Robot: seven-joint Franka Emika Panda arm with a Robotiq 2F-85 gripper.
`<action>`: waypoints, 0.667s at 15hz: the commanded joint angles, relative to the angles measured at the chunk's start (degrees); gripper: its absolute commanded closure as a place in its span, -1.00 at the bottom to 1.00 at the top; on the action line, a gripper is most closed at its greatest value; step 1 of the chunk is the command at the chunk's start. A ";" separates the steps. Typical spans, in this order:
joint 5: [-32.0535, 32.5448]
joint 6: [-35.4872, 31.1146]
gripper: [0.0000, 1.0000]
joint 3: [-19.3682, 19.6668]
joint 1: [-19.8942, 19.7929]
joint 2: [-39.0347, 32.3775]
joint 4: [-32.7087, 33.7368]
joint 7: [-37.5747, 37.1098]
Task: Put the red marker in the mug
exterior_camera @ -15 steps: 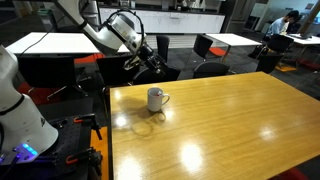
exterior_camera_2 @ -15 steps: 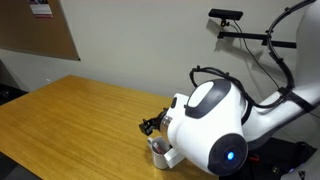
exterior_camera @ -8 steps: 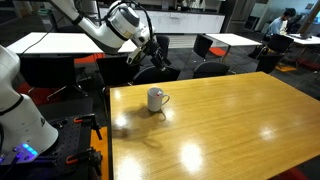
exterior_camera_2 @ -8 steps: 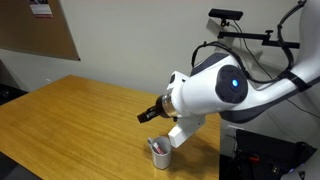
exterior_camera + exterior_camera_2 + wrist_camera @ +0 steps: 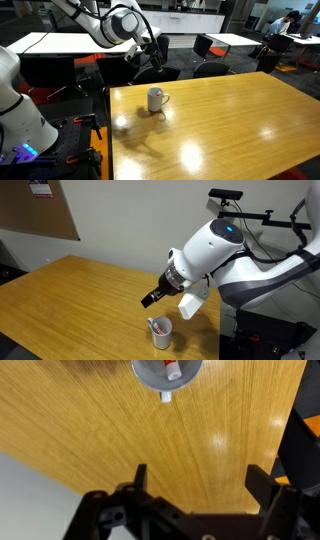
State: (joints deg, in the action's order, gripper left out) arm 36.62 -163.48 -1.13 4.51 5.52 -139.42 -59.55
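My gripper (image 5: 200, 475) is empty, fingers spread wide, and over the last second it has turned, well clear of the table (image 5: 90, 420). The marker (image 5: 172, 370) sits inside the mug (image 5: 146, 374), top centre of the wrist view. I judge the task done; only pulling away remains.

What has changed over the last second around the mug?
The gripper has turned above the mug, open and empty. The mug stayed where it was on the table, with the red marker inside it.
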 commanded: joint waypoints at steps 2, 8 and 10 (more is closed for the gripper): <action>-21.59 3.24 -1.00 4.80 7.07 4.43 -3.09 20.84; -38.51 17.47 -1.00 0.72 1.70 10.29 0.66 37.93; -37.89 14.17 -1.00 -0.96 0.35 8.85 0.12 36.60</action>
State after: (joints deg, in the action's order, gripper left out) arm 0.04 -149.39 0.37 7.37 14.37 -139.34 -23.97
